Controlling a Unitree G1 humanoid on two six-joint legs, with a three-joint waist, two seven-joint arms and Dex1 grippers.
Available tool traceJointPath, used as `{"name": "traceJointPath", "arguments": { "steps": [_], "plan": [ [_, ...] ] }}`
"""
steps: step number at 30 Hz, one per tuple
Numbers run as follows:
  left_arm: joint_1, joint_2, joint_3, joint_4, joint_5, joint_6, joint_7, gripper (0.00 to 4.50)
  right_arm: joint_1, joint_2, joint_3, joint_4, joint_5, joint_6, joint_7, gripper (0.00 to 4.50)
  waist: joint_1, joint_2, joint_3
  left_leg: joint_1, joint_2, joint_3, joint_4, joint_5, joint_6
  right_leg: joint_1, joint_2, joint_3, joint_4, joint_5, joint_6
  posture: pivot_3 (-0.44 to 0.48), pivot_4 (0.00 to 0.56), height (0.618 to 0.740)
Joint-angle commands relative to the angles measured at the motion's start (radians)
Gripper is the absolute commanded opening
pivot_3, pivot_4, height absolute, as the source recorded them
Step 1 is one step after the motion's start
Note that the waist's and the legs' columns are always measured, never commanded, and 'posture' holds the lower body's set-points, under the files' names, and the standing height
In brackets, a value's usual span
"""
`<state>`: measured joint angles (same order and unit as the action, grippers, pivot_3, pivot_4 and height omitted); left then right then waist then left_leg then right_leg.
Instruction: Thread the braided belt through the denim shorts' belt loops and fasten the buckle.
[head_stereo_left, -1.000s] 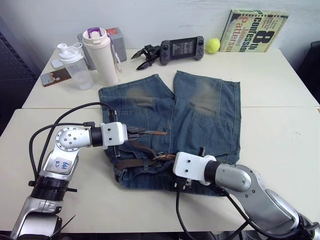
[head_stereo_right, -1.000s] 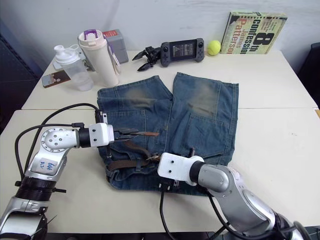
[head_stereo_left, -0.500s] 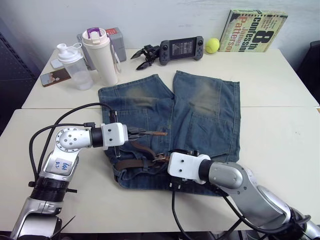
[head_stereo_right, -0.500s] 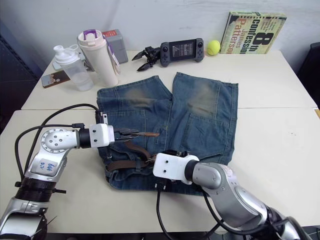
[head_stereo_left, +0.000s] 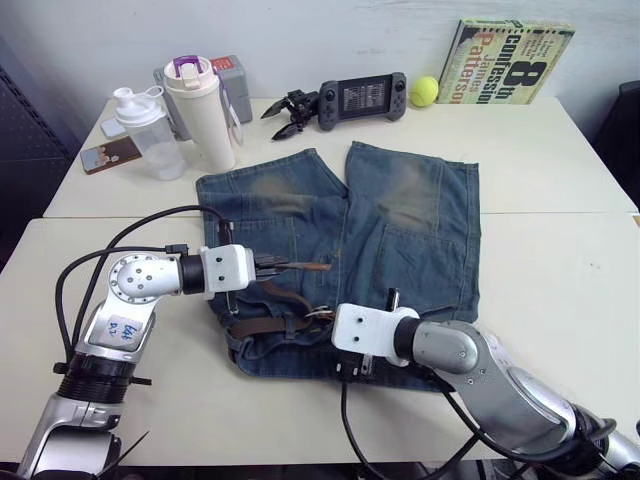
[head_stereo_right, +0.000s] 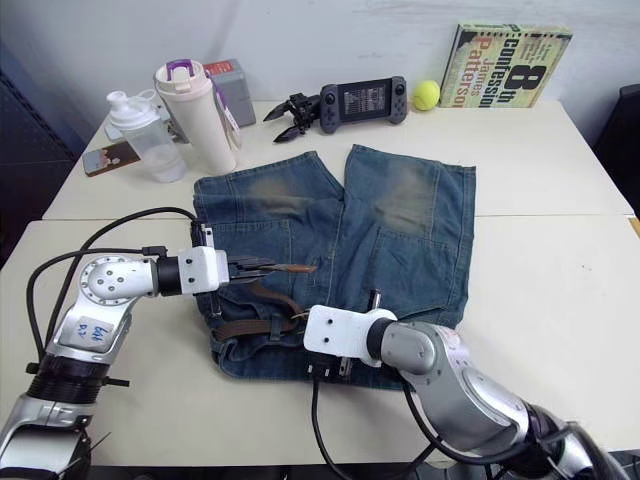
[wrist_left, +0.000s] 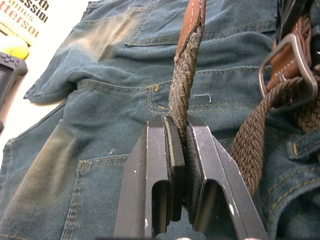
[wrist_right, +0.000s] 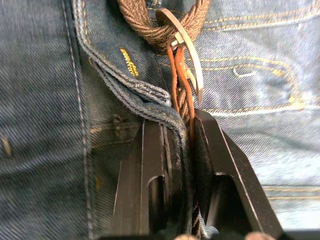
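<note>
Now both my jaws are clamped at the waistband.
Shorts (head_stereo_left: 400, 215) lie flat mid-bench, waistband toward the near edge. My left jaws (wrist_left: 179, 131) pinch the belt (wrist_left: 181, 85) below its tan tip; my right jaws (wrist_right: 176, 134) grip belt and denim fold together, just beside the buckle (wrist_right: 186, 47).

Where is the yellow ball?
The yellow ball sits at the far edge of the table, between the game console and the book.

The left pincer (wrist_left: 181, 145) clamps the braided belt (wrist_left: 184, 80) above the denim shorts (wrist_left: 100, 125).
</note>
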<state>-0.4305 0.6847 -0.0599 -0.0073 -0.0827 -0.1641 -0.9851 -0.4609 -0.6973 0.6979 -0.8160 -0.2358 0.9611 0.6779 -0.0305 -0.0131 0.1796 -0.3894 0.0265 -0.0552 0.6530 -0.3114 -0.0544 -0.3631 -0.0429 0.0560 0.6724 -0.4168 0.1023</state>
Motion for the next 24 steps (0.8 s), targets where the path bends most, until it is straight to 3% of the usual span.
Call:
{"name": "traceJointPath", "arguments": {
  "steps": [1,7,24],
  "plan": [
    [-0.007,0.06,-0.013,-0.027,0.003,0.037,-0.054,0.0,-0.069,-0.086,0.034,-0.002,-0.092,-0.135,0.055,0.07,0.0,0.0,0.0,0.0,0.0,0.0,0.0,0.0,0.0,-0.001,0.0,0.0,0.0,0.0,0.0,0.0,0.15,0.739],
    [-0.023,0.13,-0.052,-0.015,0.01,0.044,-0.146,0.0,-0.125,-0.111,0.035,0.088,-0.161,-0.27,0.111,0.07,-0.001,0.0,0.0,-0.001,0.0,0.002,0.0,0.0,0.0,-0.003,0.0,0.001,0.001,0.0,0.0,0.0,0.15,0.739],
    [-0.089,0.125,-0.093,0.024,0.042,0.011,-0.173,0.0,-0.151,0.037,0.003,0.183,-0.271,-0.376,0.186,0.07,-0.014,0.0,0.0,-0.002,0.001,0.008,0.001,0.0,0.0,-0.011,-0.001,0.0,0.01,0.0,0.0,0.0,0.15,0.739]
  ]
}}
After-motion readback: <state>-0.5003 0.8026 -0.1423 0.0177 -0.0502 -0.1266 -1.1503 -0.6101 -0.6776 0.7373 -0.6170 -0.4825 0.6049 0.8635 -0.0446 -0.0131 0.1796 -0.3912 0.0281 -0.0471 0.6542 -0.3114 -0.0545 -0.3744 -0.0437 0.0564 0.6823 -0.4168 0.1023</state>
